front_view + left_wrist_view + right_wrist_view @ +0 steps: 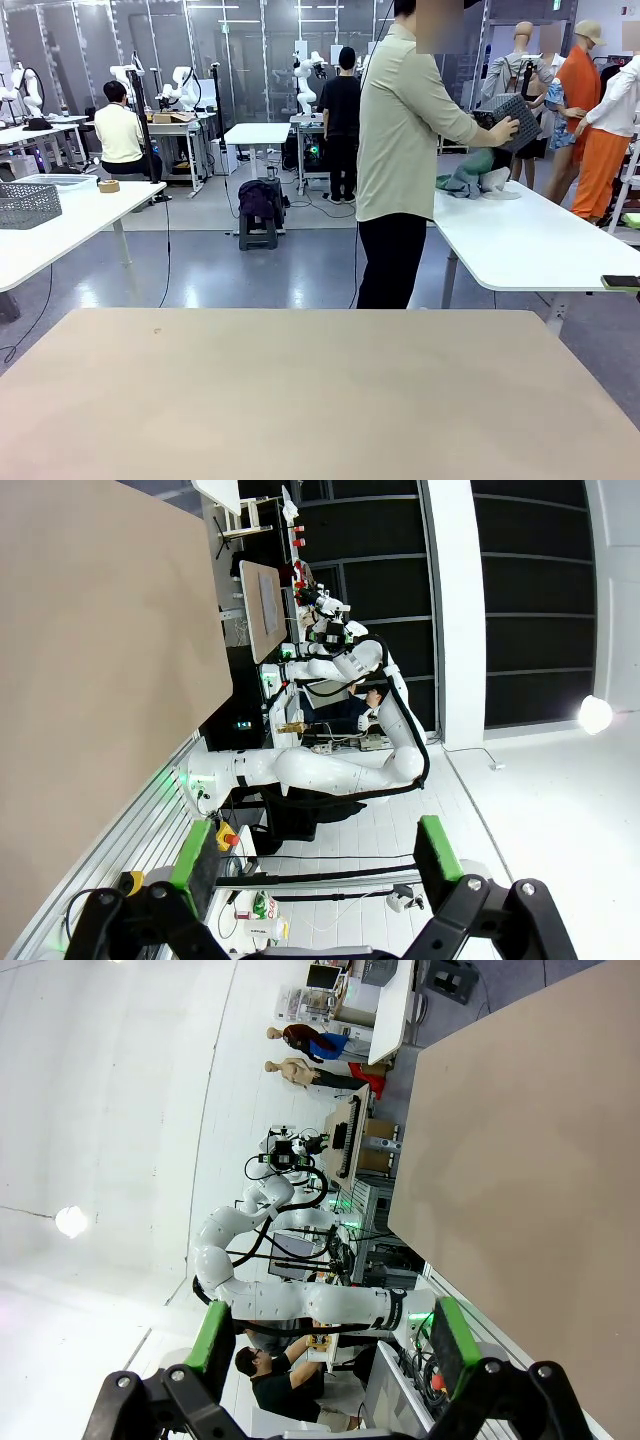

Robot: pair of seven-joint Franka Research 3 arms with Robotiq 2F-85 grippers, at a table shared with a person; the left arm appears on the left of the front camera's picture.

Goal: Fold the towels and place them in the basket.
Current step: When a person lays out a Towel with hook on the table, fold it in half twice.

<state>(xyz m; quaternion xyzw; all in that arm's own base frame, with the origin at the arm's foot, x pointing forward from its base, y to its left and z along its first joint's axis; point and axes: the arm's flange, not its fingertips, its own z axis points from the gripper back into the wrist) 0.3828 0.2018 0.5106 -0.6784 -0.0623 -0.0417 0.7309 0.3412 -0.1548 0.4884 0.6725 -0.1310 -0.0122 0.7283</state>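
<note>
Front view: person (pixel 400 150) holds basket (pixel 510 115) above towels (pixel 475 178) on far white bench (pixel 530 245), well beyond both hands; left hand (pixel 316 852) and right hand (pixel 331 1342): jaws spread wide, gripping nothing, open air ahead; tan bench (pixel 320 400) edge runs alongside each.

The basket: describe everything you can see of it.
The basket is dark grey and boxy, with perforated, mesh-like sides that look like plastic. It is off the table and tipped at an angle, held up by the person standing beyond the near table. A hand grips its lower edge. It hangs just above a crumpled heap of towels on the white table and seems clear of them. Its inside cannot be seen from here.
</note>
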